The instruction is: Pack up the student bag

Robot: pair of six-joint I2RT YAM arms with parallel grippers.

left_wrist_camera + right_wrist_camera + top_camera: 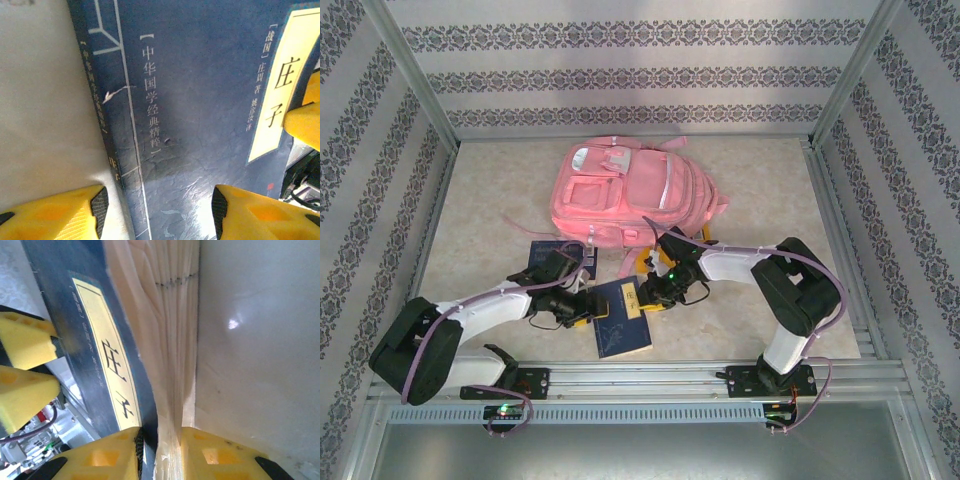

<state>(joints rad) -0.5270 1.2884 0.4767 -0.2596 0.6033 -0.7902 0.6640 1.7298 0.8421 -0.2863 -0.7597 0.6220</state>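
The student bag (625,190), a large pink backpack, lies flat at the back centre of the table. A dark blue book (620,325) with a yellow title label lies in front of it, between my two grippers. My right gripper (645,295) is part open around the book's fore edge, with the cover and pale pages (160,315) between its yellow fingers (115,455). My left gripper (582,305) stands open at the book's spine side, its fingertips (85,210) straddling the spine and the cover (200,100). The right gripper's own midpoint (160,450) sits on the page block.
A second blue book (542,258) lies to the left, partly under the left arm. Patterned walls close in the table on three sides, and a metal rail (650,380) runs along the near edge. Bare beige tabletop (480,200) lies either side of the bag.
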